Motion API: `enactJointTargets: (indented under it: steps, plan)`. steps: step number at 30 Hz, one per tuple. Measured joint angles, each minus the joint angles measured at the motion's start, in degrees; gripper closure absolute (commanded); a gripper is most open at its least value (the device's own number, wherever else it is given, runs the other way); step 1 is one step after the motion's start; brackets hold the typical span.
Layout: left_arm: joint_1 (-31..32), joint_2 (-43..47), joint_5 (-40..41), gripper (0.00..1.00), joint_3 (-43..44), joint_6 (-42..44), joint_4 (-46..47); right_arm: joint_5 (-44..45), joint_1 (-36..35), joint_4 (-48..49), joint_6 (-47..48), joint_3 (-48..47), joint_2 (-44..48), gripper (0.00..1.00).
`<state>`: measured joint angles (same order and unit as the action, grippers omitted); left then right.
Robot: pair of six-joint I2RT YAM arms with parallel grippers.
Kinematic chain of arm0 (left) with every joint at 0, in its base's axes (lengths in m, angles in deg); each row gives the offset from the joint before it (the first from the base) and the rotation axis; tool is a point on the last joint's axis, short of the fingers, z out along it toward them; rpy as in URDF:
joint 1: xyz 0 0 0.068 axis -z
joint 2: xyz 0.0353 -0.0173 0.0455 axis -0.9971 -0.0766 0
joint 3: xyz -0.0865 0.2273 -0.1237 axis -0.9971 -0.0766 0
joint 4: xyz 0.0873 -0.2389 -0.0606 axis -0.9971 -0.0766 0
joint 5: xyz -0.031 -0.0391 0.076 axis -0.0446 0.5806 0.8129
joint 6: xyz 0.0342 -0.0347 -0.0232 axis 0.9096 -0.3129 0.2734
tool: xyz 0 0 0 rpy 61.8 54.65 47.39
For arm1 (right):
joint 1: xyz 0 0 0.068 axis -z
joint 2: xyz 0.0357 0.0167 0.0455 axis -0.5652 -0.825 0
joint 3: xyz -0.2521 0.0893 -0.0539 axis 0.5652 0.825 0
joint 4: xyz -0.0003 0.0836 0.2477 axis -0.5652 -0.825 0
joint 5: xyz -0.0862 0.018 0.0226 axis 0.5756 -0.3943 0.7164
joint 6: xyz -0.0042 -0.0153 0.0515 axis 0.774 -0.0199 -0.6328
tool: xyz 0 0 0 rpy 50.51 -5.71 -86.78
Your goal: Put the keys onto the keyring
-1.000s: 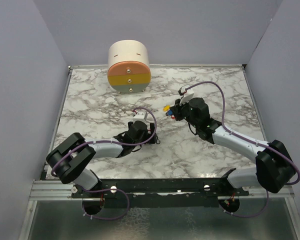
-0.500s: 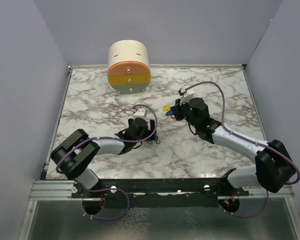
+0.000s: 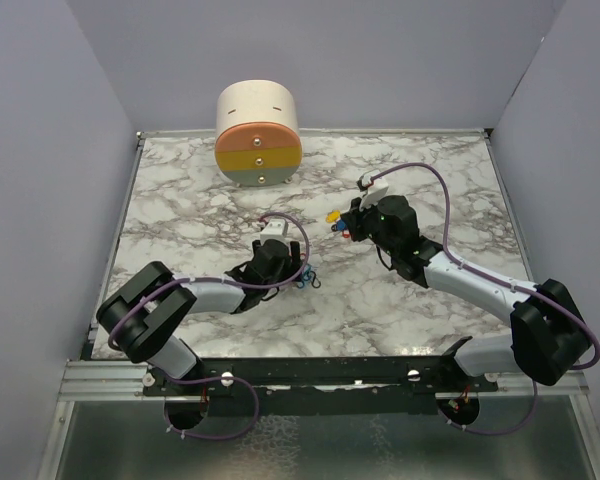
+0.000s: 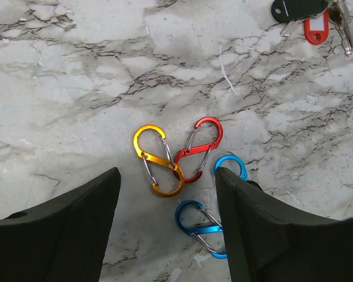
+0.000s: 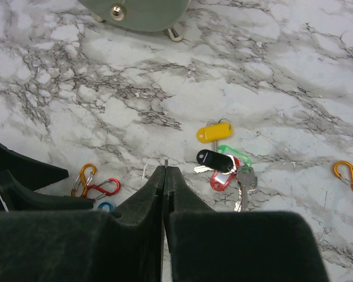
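Keys (image 5: 223,161) lie bunched on the marble surface (image 5: 317,88), just ahead of the right tool (image 5: 165,170) — pinched shut, nothing visibly held. Left tool (image 4: 166,176) gapes wide, empty, over 5 carabiner clips (image 4: 159,160), likely the keyrings. Threading looks barely begun — only 1 orange clip (image 5: 347,176), well right, seems to carry a key. The bunch's metal blades run near-far, tips nearward; its yellow tag lies left-right.

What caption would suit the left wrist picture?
Open left fingers poised above coloured clips on the marble table, keys beyond.
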<state>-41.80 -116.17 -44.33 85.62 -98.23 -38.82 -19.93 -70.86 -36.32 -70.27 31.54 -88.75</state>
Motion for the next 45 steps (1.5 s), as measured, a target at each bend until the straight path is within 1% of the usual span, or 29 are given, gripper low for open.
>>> enactJointTargets:
  steps: [13, 20, 28, 41, 45]
  plan:
    - [-0.4, 0.9, 4.0, 0.33, -1.2, 0.3, -0.5, 0.0, 0.0, -0.1, 0.2, 0.0, 0.0, 0.99]
    - [-0.3, -0.5, 5.7, 0.34, -0.4, 0.9, -0.2, 0.0, 0.0, -0.1, 0.3, 0.0, 0.0, 0.99]
    - [-0.3, -1.9, 6.8, 0.34, 0.3, 1.3, 0.7, 0.0, 0.0, -0.2, 0.3, 0.0, 0.0, 0.99]
    - [-0.3, -1.8, 7.5, 0.35, 0.1, 1.3, 0.7, 0.0, 0.0, -0.2, 0.3, 0.0, 0.0, 0.99]
    - [-0.3, -1.5, 8.8, 0.35, -0.3, 1.2, 0.4, 0.0, 0.0, -0.2, 0.3, 0.0, 0.0, 0.99]
